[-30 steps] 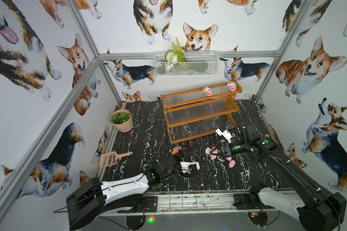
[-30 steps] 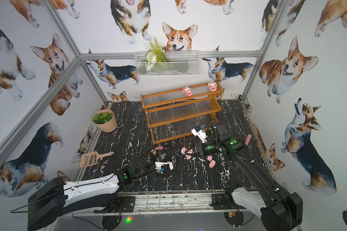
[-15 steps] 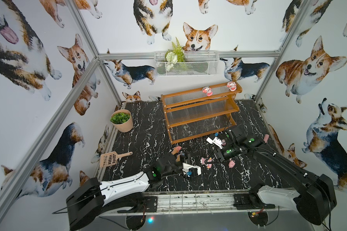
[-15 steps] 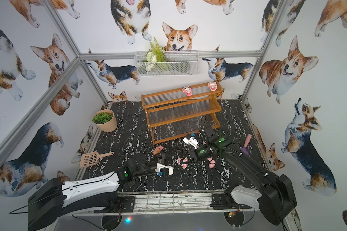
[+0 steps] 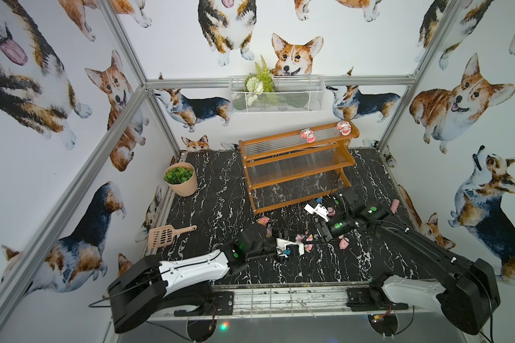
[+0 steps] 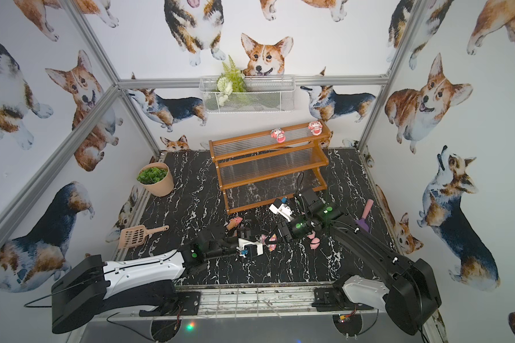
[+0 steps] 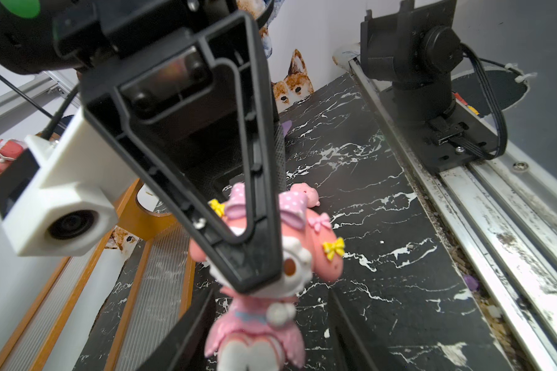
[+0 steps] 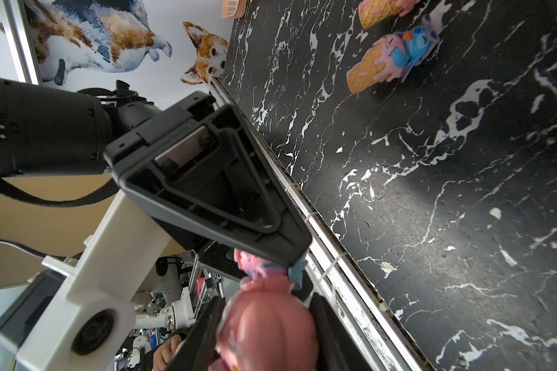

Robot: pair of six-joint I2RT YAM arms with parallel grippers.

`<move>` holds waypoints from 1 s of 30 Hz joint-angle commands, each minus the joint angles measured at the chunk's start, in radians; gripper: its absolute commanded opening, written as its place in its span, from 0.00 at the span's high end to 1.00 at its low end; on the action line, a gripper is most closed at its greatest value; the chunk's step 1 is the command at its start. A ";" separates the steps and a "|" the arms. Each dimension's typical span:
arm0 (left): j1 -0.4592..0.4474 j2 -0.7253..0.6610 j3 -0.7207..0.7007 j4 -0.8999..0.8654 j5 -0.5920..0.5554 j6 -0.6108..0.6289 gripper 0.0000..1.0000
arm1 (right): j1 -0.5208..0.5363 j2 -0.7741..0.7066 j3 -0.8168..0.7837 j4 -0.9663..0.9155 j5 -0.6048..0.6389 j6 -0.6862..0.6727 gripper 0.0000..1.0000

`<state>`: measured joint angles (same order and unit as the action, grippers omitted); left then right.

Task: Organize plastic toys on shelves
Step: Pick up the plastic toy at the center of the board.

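Here we are at the front of the desk (image 5: 220, 208), with both arms nose to nose over the black marble. The right pincer (image 8: 267, 300) is clamped on the head of a pink doll (image 7: 258, 337). Its jaws sit snug against both sides, and the toy hangs clear of the desk.

The left pincer (image 7: 272, 289) meets it from the opposite side. Its jaws stand partly open, one on each side of the doll's skirt. In the left wrist view we can see a strip of marble between the skirt and one jaw, so there is no squeeze from that arm. In both top views the pair sits just in front of the bottom step of the shelves (image 5: 295, 169).

Up on the top tier we spot two toys standing upright and well apart: the middle figurine (image 5: 306, 135) and the end figurine (image 5: 344, 128).

Down on the desk two cones lie on their sides, near each other: the blue-topped cone (image 8: 372, 69) and the second cone (image 8: 378, 13). A pink pig (image 5: 343, 244) lies just beside the right arm's wrist. Away on the left, the beige scoop (image 5: 164, 236) and the potted plant (image 5: 180, 178) sit well apart from the action.
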<state>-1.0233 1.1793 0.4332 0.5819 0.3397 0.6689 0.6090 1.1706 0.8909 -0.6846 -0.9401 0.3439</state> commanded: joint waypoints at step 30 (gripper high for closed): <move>0.001 -0.035 0.017 -0.068 -0.036 -0.089 0.78 | 0.000 -0.027 0.009 0.046 -0.017 0.010 0.43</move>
<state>-1.0225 1.1561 0.4538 0.5259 0.3336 0.6167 0.6090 1.1687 0.8898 -0.6830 -0.9455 0.3511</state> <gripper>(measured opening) 0.327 0.506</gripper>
